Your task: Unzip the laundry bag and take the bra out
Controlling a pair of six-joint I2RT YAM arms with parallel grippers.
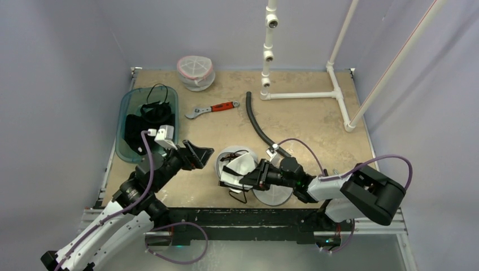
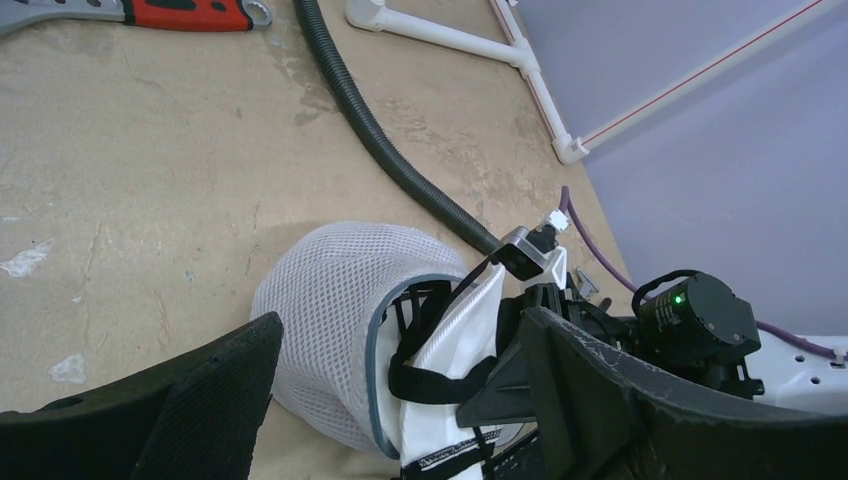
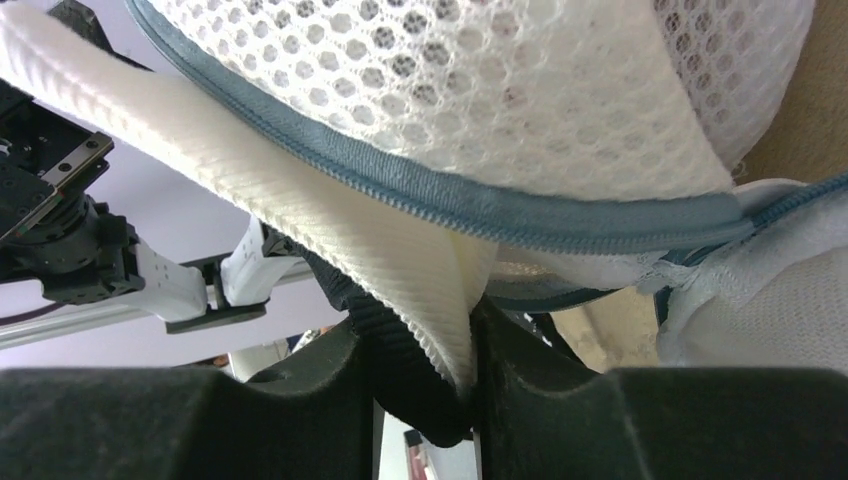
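1. Step: unzip looks done. The laundry bag [image 2: 325,300] lies on its side near the front edge of the table [image 1: 316,132], zipper [image 3: 450,195] parted, mouth facing the R arm. You're mid-extraction.
2. Bra [image 2: 455,335]: white fabric w/ black straps, partly out of the mouth, the rest inside the mesh.
3. R gripper [image 1: 244,179]: still closing on the bra's white ribbed edge plus a black strap, right at the bag's rim.
4. L gripper [image 1: 202,157]: jaws wide, holding nothing, just beside the bag's closed end. It looks apart from the mesh, but can't tell for sure.
5. Next, I'd say: pin the mesh w/ the L gripper, then draw the R back twd its base so the bra slides free rather than dragging the bag along.
6. Watch: the straps sit close to the zipper edge and could snag. Pull slow.
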